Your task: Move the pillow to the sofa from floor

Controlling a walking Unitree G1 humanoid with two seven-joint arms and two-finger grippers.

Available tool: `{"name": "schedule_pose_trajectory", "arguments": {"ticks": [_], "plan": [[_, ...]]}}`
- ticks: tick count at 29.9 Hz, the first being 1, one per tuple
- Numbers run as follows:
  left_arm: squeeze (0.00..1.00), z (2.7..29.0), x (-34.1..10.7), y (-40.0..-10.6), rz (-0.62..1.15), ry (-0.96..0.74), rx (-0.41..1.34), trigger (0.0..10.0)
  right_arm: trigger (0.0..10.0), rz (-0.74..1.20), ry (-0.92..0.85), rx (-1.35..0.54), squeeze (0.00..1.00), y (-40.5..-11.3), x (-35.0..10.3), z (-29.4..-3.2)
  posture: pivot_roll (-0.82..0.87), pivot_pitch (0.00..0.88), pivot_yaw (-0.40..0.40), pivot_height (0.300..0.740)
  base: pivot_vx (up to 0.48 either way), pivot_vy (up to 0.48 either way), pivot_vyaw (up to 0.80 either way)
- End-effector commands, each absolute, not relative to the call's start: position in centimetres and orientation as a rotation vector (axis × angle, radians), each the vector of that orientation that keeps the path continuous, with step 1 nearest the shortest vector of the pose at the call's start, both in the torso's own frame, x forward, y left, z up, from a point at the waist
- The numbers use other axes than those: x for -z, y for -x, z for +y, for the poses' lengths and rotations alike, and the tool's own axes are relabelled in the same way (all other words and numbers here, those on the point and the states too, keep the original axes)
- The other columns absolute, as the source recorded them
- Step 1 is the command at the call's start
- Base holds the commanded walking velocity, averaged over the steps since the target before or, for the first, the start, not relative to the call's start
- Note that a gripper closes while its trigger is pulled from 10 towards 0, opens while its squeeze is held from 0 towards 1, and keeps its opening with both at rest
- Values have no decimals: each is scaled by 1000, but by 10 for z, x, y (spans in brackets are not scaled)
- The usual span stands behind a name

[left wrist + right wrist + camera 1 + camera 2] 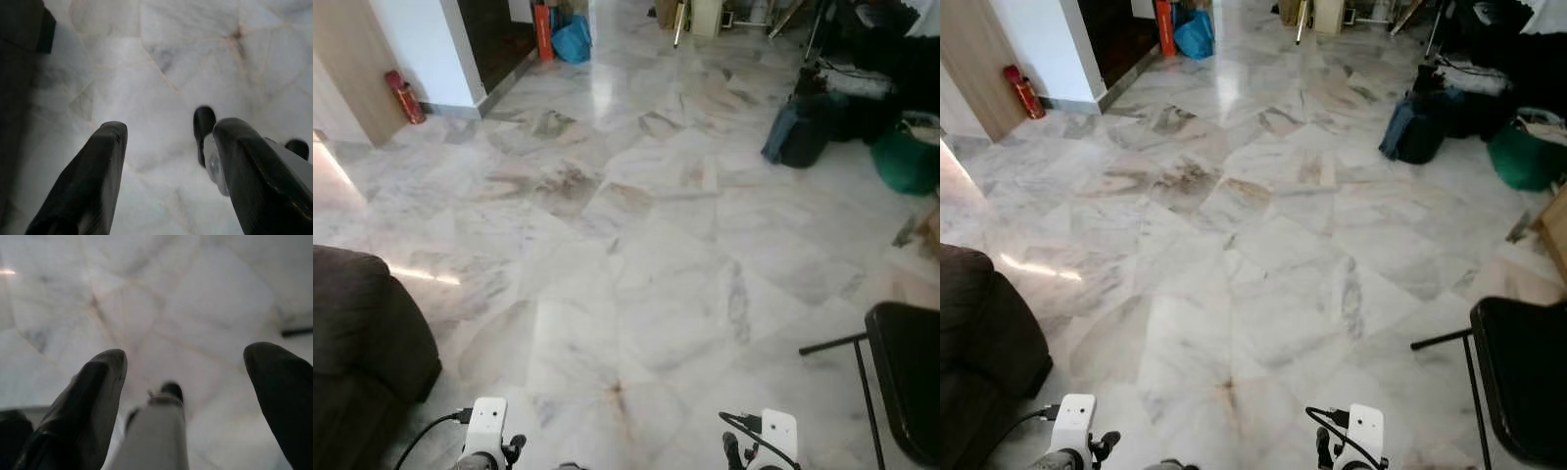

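Nearest the camera, the left hand (pixel 166 147) and the right hand (pixel 190 382) hang low at the robot's sides, each above the marble floor (pixel 636 264). In both wrist views the two black fingers stand well apart with bare floor showing between them, so both hands are open and hold nothing. In the head views the white wrist housings of the two arms show at the bottom edge, the left one with a black cable looping off it.

Just to the robot's left sits the dark brown sofa (pixel 357 343), its rounded arm reaching towards the middle of the floor. On the right stands a black folding chair (pixel 901 377), with a thin black bar jutting out from it towards the left.

The floor is pale marble with grey and rust-coloured veining, and a bright streak of light lies on it beside the sofa. Across this stretch of floor, I cannot make out a pillow.

Farther off on the right, a dark blue bag (pixel 798 132) stands near a green bag (pixel 906 157), with dark clutter behind them. Far left, a red fire extinguisher (pixel 404 96) leans at the foot of a white wall by a wooden panel. At the far end, a blue bag (pixel 572 41) sits beside an orange-red object (pixel 542 31) by a dark doorway.
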State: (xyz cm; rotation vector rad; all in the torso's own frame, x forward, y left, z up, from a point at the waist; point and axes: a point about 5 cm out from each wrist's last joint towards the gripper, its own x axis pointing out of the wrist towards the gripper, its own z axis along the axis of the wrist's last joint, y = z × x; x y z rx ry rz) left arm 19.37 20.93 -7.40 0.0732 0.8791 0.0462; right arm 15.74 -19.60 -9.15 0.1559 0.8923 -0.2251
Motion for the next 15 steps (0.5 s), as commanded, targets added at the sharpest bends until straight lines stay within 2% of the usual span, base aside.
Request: {"name": "schedule_pose_trajectory", "arguments": {"ticks": [1,15], "plan": [[0,212,76,-189,898,-76,-47,10000,10000,896,-160,222,0,-157,92,-194,58,41,14,740,-319,0,0],[0,212,76,-189,898,-75,-52,10000,10000,894,-159,211,0,-158,92,-194,60,42,12,740,-315,0,0]]}}
